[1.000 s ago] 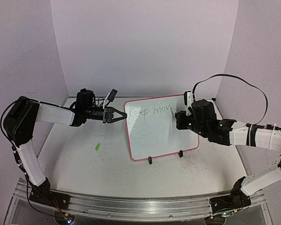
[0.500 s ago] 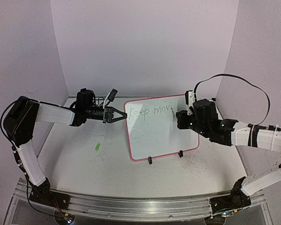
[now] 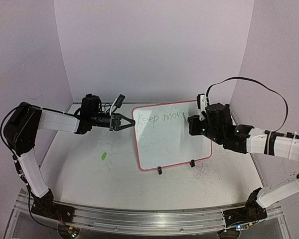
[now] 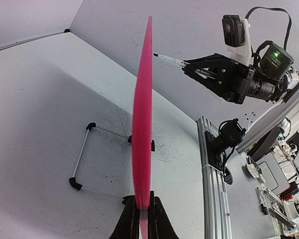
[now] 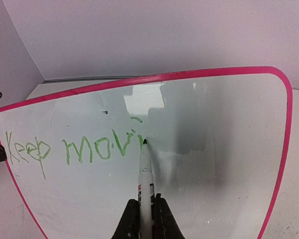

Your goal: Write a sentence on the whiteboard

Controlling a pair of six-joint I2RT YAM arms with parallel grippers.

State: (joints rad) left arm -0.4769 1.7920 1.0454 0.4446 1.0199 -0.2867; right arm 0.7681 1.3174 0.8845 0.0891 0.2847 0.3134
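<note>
- At the back-centre of the table (image 3: 89,174), the whiteboard (image 3: 172,134) stands tilted on its two black feet. I see no shift in it since a second ago.
- My left gripper (image 3: 131,122) is clamped on the board's left edge. In the left wrist view the fingers (image 4: 142,219) pinch the pink frame of the whiteboard (image 4: 143,124), seen edge-on. This arm has not moved.
- My right gripper (image 3: 189,124) is closed around a marker (image 5: 145,174), held between the two fingers (image 5: 144,211) with the tip pointing up at the board face.
- The right arm has drifted a little to the right and up over the last second, and its cable loop sits slightly higher.
- The sentence (image 5: 74,147) reads "Keep movi" in light green along the upper left of the whiteboard (image 5: 214,149). From above, the sentence (image 3: 162,118) looks much the same as before, and I cannot tell whether a stroke has been added.
- The marker tip sits on the board right at the last stroke after the "v".
- From the left wrist I see the right gripper (image 4: 189,67) and the marker (image 4: 169,60) reaching the far face near the top.
- The wire stand (image 4: 84,159) props the board from behind.
- A small green piece (image 3: 103,156) lies on the table left of the board, where it lay before.
</note>
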